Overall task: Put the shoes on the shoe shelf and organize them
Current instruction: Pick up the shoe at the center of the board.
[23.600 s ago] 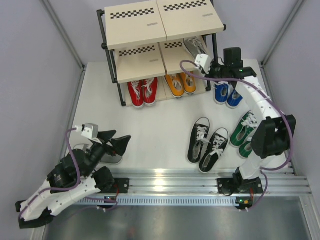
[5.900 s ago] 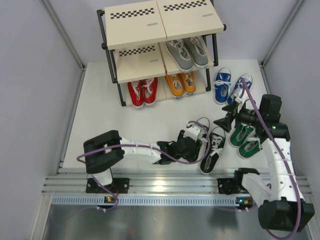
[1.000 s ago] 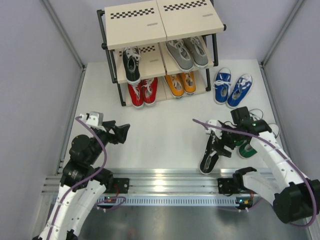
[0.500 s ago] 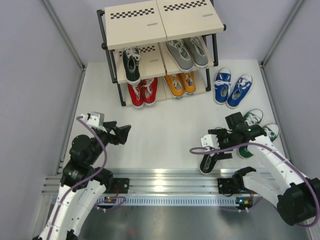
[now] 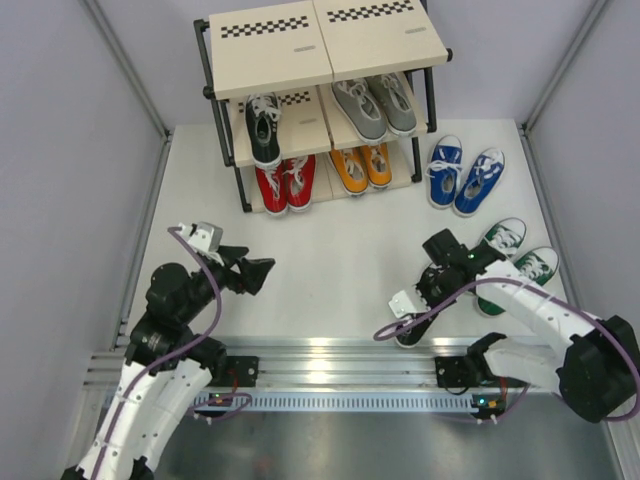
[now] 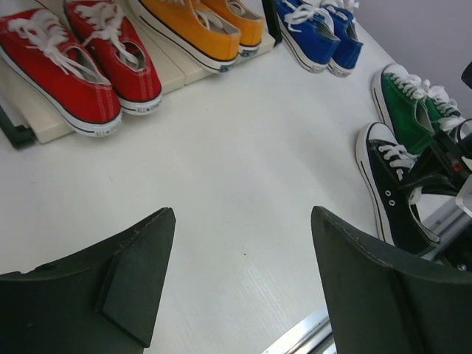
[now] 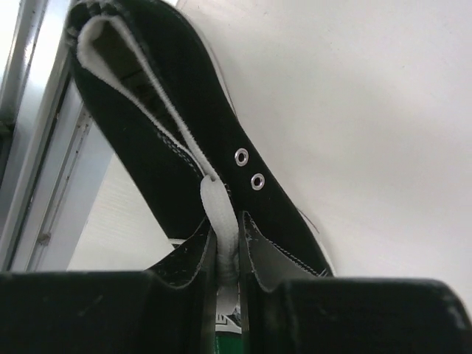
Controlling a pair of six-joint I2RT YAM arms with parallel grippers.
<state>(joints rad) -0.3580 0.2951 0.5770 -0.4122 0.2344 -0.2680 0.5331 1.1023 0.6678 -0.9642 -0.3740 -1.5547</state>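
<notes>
A black shoe (image 7: 169, 125) lies on the table near the front edge, and my right gripper (image 7: 225, 236) is shut on its white tongue and lace. From above, the right gripper (image 5: 428, 300) covers most of this shoe (image 5: 408, 337). The other black shoe (image 5: 263, 130) sits on the shoe shelf (image 5: 270, 50), middle tier, left. The grey pair (image 5: 375, 105) is beside it. The red pair (image 5: 285, 183) and orange pair (image 5: 362, 167) fill the bottom tier. The blue pair (image 5: 465, 175) and green pair (image 5: 515, 260) stand on the table. My left gripper (image 5: 262, 270) hangs open and empty over the front left.
The left wrist view looks between open fingers (image 6: 140, 273) across white table to the red shoes (image 6: 66, 66), the green shoes (image 6: 413, 110) and the black shoe (image 6: 391, 192). A metal rail (image 5: 330, 365) runs along the front edge, close in front of the held shoe.
My right gripper has come down onto the black shoe and shut on its tongue. The left gripper has shifted a little to the right, still open.
</notes>
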